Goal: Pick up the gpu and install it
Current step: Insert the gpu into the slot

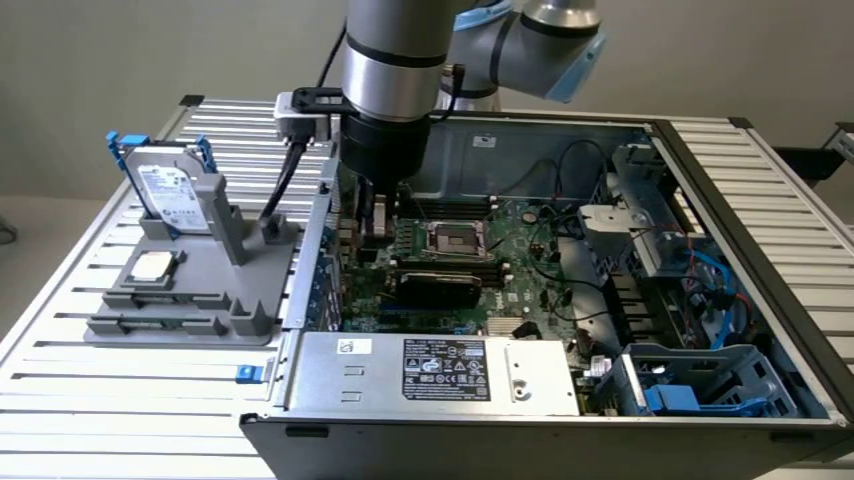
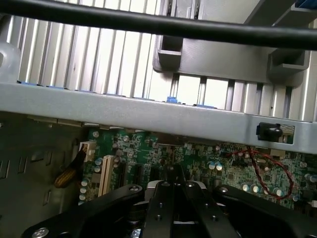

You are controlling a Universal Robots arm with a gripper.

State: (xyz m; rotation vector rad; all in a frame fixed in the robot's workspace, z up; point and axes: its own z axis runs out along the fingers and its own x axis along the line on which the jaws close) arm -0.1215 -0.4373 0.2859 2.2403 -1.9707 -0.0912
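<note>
Between the clenched fingers [image 2: 159,208] of the gripper [image 1: 378,220], low inside the computer case [image 1: 747,190], no gpu can be seen, the motherboard [image 2: 198,158] slots just beyond the fingertips.

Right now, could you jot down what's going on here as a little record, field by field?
arm: reaching down into the open computer case
pincer: shut, just above the motherboard, near the case wall on the exterior view's left
grip: cannot tell whether it holds anything
black-covered part: on the motherboard next to the processor socket; maybe the gpu, unsure
grey stand: outside the case, on the exterior view's left
hard drive: upright in the stand
processor chip: flat on the stand
</note>
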